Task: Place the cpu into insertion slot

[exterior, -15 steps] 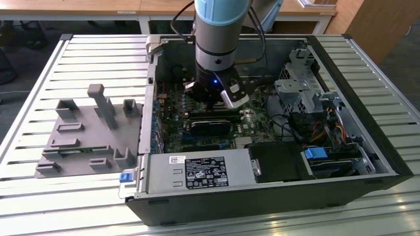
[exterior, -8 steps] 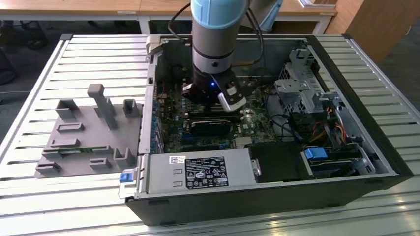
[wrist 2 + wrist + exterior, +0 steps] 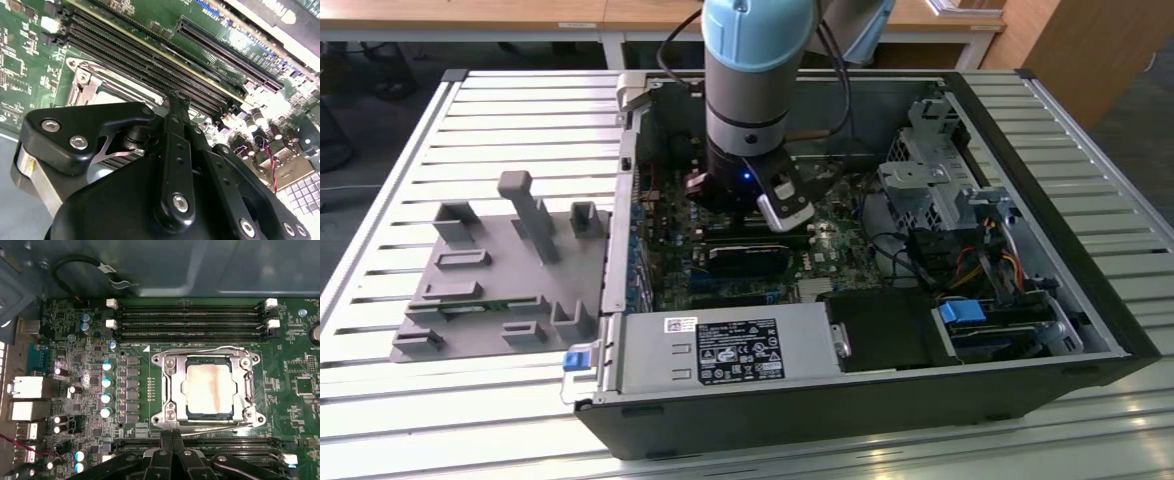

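Observation:
The cpu [image 3: 208,389], a small square chip with a dull silvery face, lies flat inside the insertion slot [image 3: 169,386], whose thin metal frame surrounds it on the green board. In the first wrist view my gripper [image 3: 172,434] hovers just beside the slot's frame, fingers pressed together with nothing between them. The second wrist view shows the gripper [image 3: 177,99] over the slot's frame [image 3: 85,82], part of the pale chip face peeking past it. In the exterior view the arm [image 3: 747,100] reaches down into the open computer case [image 3: 1067,300].
Long black memory slots [image 3: 190,317] run on both sides of the socket. A black card [image 3: 744,260], the power supply [image 3: 720,350] and a drive cage [image 3: 934,180] crowd the case. A grey fixture plate [image 3: 494,270] lies on the slatted table at the exterior view's left.

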You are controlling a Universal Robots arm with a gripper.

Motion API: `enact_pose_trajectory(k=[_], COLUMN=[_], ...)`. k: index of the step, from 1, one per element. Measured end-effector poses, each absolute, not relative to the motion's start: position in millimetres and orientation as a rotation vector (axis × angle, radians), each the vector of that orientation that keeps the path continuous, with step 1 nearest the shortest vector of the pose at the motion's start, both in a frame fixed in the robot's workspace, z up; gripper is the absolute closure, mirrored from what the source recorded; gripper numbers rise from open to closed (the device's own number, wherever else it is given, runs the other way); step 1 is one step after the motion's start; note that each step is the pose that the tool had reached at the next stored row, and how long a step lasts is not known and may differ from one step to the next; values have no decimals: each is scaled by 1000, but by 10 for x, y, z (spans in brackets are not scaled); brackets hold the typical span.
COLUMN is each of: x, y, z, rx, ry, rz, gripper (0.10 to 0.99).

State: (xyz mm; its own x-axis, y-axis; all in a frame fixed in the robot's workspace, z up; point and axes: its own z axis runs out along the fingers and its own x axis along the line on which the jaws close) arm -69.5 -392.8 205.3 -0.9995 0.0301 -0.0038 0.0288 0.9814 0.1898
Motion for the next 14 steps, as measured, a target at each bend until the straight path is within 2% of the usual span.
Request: enact_pose_trajectory(k=[7,14], x=[-732,-755], y=[-3943,-3943], z=[2011,1963], rx=[47,46], ry=[3114,3112], rz=[361,385], gripper=[980,980])
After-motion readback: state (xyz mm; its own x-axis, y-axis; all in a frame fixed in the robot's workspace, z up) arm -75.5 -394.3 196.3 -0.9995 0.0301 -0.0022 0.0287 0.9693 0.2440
